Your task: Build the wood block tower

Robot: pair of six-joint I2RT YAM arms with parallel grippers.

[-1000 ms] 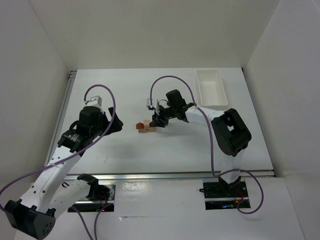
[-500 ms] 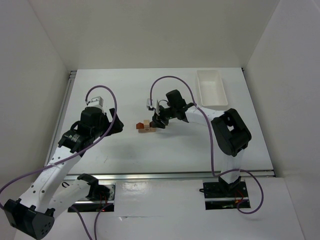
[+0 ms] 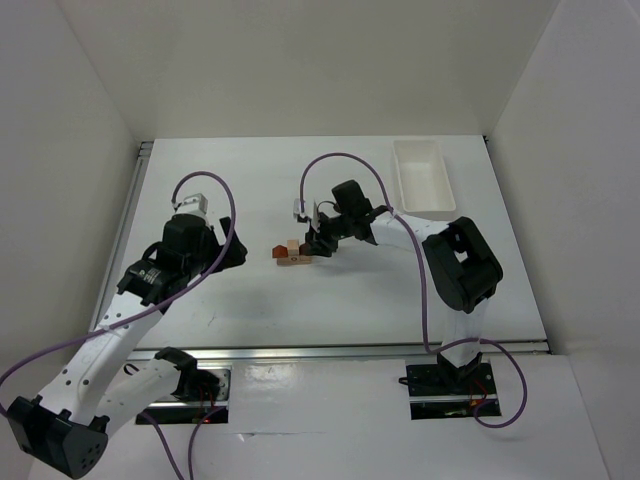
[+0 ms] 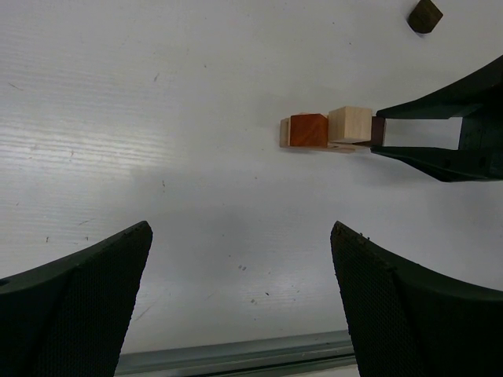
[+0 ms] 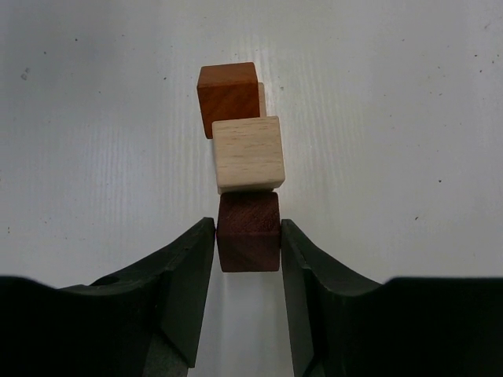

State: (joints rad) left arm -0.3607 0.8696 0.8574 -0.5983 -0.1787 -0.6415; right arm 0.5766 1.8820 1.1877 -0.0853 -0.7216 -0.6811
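Sitting mid-table, wood block tower [image 3: 292, 252] is only two low layers: orange-tan block [image 5: 228, 98], pale block [image 5: 248, 155], dark brown block [image 5: 248, 239], touching in line on top of a pale block.
- Handling, judged: light, rigid, smooth-faced, easily nudged. Best taken by opposite flat sides, centred.
- Right gripper [image 5: 248, 226]: jaws flank dark brown block's sides; clamped or just clear, cannot tell.
- Left gripper [image 4: 241, 236]: spread wide, holding nothing, near row.
- Loose dark block [image 4: 425, 15] lies apart.
- White tray [image 3: 420, 175] well apart.
- No readable writing.
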